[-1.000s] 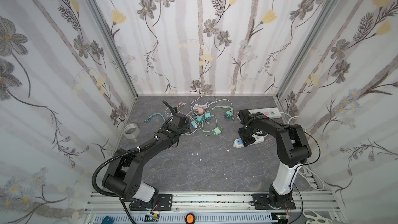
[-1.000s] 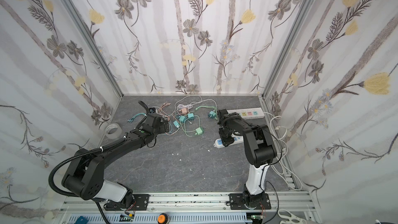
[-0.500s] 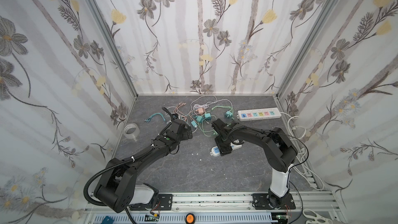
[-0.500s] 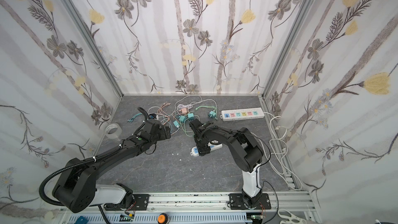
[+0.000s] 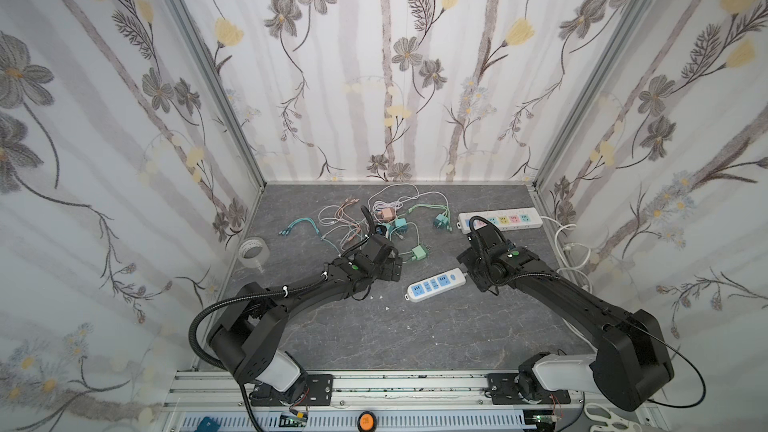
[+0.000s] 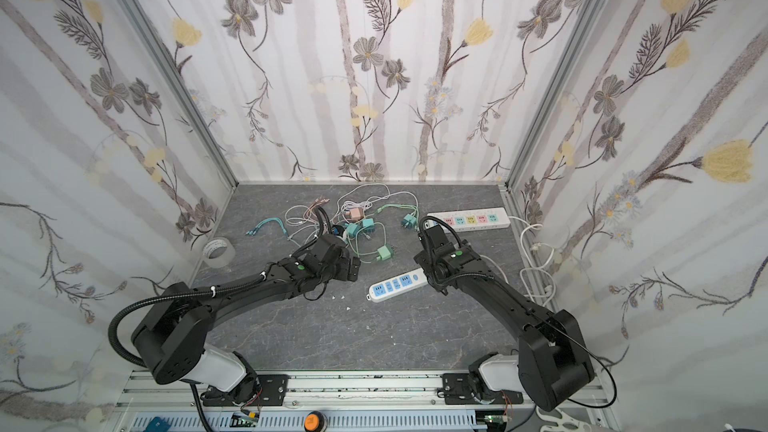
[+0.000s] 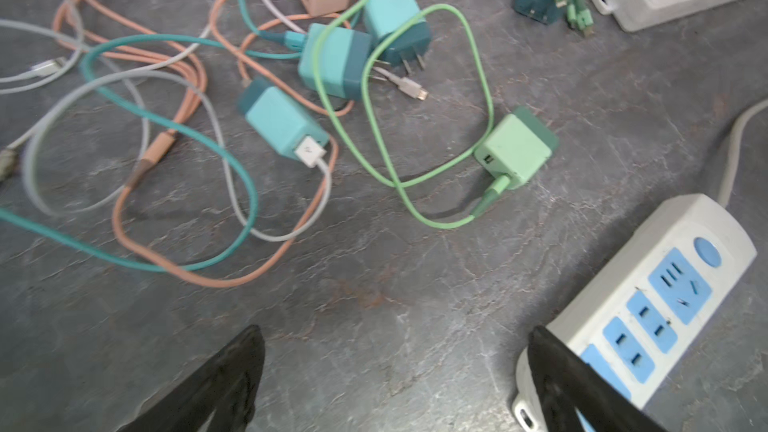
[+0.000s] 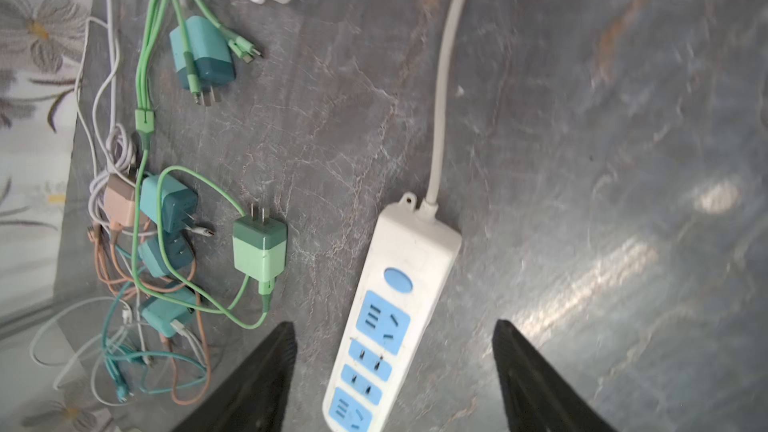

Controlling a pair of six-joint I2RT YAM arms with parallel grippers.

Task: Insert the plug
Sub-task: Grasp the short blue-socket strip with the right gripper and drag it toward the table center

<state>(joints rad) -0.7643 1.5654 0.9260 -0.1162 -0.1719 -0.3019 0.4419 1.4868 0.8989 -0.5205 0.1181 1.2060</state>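
Observation:
A small white power strip (image 5: 436,284) with blue sockets lies flat mid-table in both top views. A light green plug (image 5: 419,252) lies on its side just behind it, prongs free (image 8: 259,249), its green cable looped. My left gripper (image 5: 392,272) hovers open left of the strip, nothing between its fingers (image 7: 232,367); the strip's end (image 7: 665,297) is beside one fingertip. My right gripper (image 5: 471,274) is open above the strip's cord end. In the right wrist view the strip (image 8: 399,297) lies between the spread fingers (image 8: 266,367), untouched.
Several teal plugs (image 5: 401,224) and a pink one (image 5: 388,214) sit in tangled cables behind the left gripper. A long white strip with coloured sockets (image 5: 503,220) lies back right. A tape roll (image 5: 253,249) stands by the left wall. White cord (image 5: 573,243) loops along the right wall.
The right gripper dragged the small strip leftward to mid-table, then let go and drew back right. The left gripper came forward toward the strip.

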